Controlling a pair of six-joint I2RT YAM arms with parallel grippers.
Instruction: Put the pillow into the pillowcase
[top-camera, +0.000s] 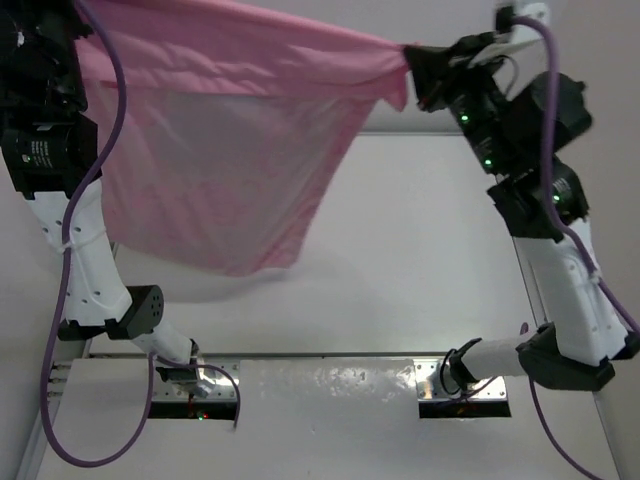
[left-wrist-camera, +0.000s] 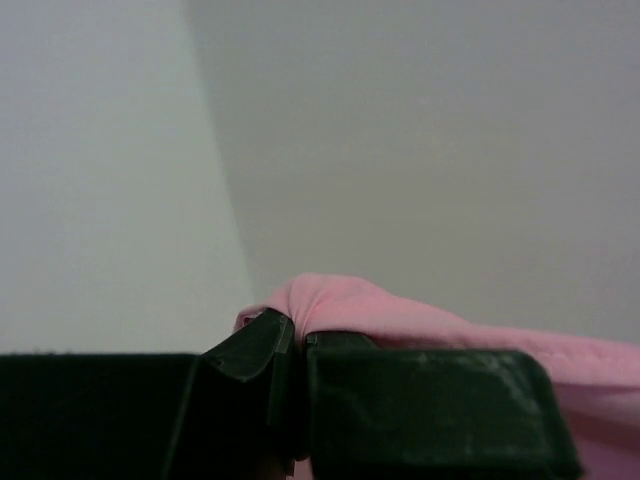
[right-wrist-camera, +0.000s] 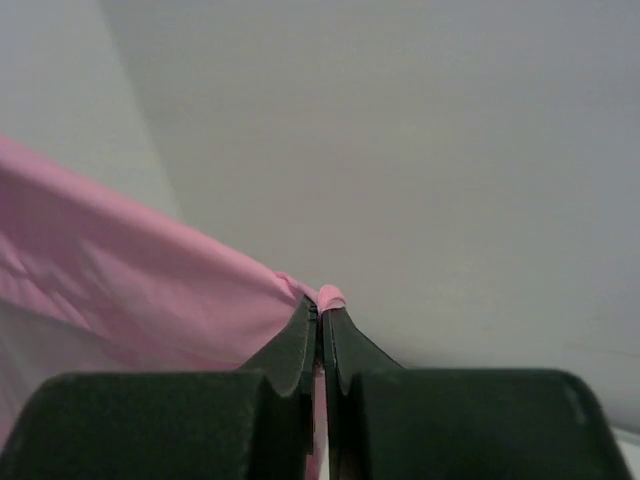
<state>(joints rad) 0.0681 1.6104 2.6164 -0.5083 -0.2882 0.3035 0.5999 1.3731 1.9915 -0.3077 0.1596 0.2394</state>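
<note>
Pillowcase (top-camera: 220, 170) is held aloft between left gripper (left-wrist-camera: 298, 345) and right gripper (right-wrist-camera: 320, 320), both clamped on it; gentle lowering is judged next.

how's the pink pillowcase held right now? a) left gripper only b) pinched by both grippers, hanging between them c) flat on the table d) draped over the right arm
b: the left gripper and right gripper each pinch an upper corner of the pillowcase, which hangs between them.

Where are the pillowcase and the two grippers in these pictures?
pillowcase (top-camera: 220, 170): top external view, middle of the hanging cloth.
left gripper (left-wrist-camera: 298, 335): left wrist view, between fingertips.
right gripper (right-wrist-camera: 320, 308): right wrist view, between fingertips.
</note>
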